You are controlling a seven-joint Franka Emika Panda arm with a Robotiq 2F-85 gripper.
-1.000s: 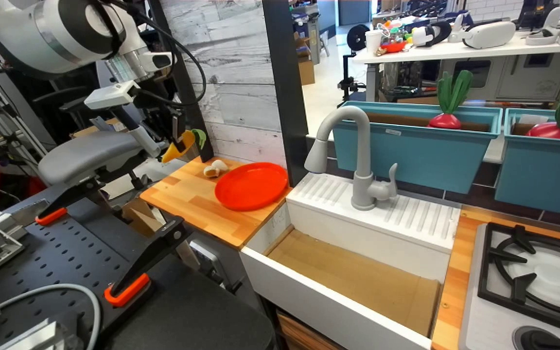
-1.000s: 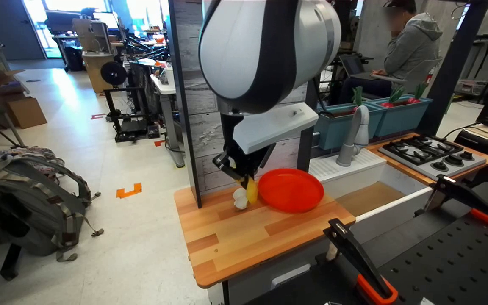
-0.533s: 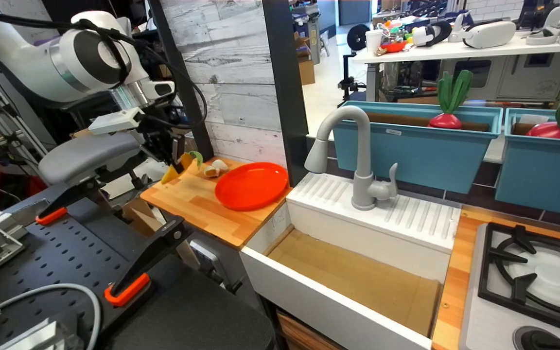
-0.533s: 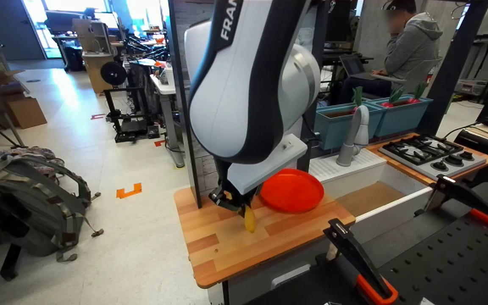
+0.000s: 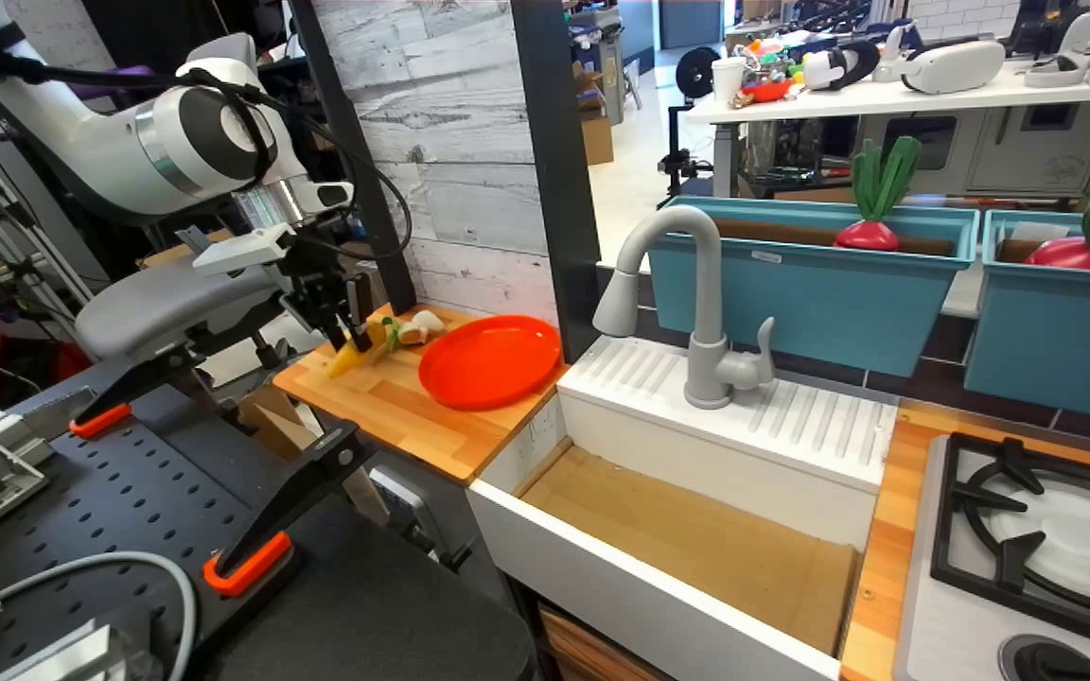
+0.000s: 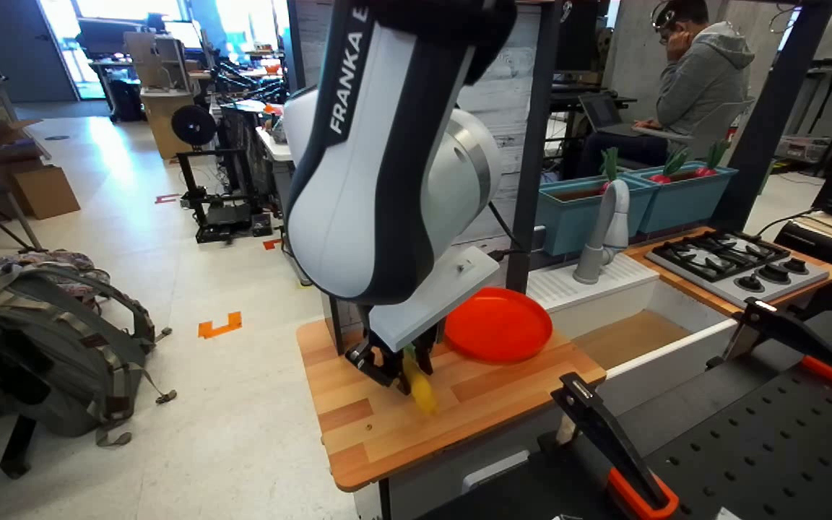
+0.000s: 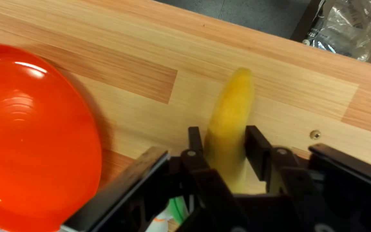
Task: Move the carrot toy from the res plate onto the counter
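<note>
The carrot toy is yellow with a green top. In the wrist view the carrot toy [image 7: 232, 119] lies between my fingers, blurred, with a thin gap beside the left finger. It also shows in both exterior views [image 5: 346, 359] [image 6: 423, 395], at or just above the wooden counter [image 5: 422, 435] [image 6: 387, 440]. My gripper [image 7: 222, 133] has its fingers spread around the carrot, low over the counter, in both exterior views [image 5: 349, 342] [image 6: 414, 380]. The red plate [image 5: 488, 364] [image 6: 499, 325] [image 7: 37, 145] is bare beside it. The carrot's green top is partly hidden by the gripper.
A white garlic-like toy [image 5: 427, 322] sits between the carrot and the plate. A sink [image 5: 677, 539] with a grey faucet [image 5: 704, 293] adjoins the counter. A wooden wall panel [image 5: 469, 142] and dark posts [image 5: 559, 170] stand behind. Black clamps [image 5: 294, 492] sit nearby.
My gripper has moved down with the carrot, from above the counter to its surface. The fingers have spread apart around the carrot, which now tilts lower. The plate and garlic toy stay put.
</note>
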